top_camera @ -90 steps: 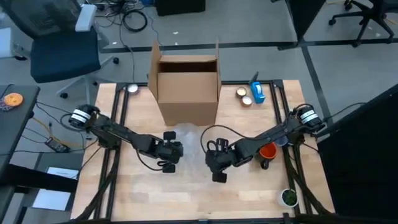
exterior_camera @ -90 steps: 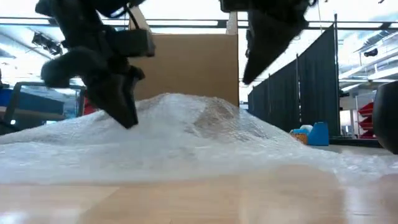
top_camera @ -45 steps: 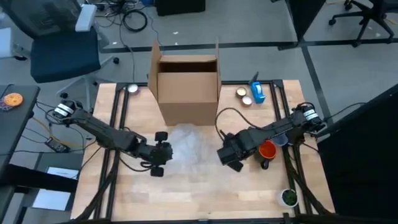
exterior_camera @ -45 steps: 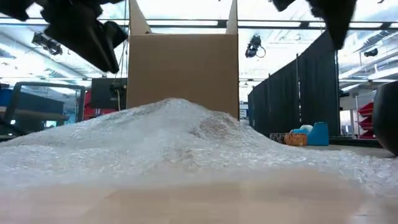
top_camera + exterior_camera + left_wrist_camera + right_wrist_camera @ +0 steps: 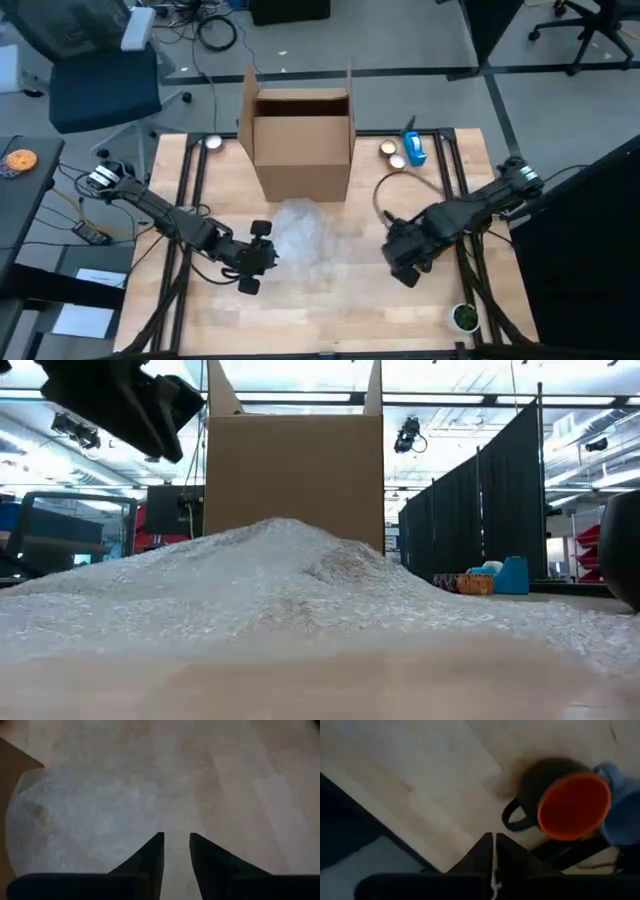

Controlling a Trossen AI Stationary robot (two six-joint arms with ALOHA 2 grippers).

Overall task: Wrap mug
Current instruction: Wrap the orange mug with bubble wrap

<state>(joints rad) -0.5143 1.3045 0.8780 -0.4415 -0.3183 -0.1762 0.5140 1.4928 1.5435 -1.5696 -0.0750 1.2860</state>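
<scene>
Above the mug [image 5: 555, 810], right tool [image 5: 494, 840] nearly closed, empty; should widen, then descend squarely, probably. Left tool [image 5: 176, 845] narrowly parted beside bubble wrap [image 5: 300, 235].

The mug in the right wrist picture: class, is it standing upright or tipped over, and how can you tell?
Upright. The mug stands on the table, its round orange inside facing straight up at the camera, its handle out to the side.

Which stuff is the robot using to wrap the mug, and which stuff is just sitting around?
For the job:
mug, black outside, orange inside
bubble wrap spread on the table
left pincer, a little open
right pincer, shut on nothing

Just lying about:
cardboard box
blue object
small green thing at the table's corner
</scene>
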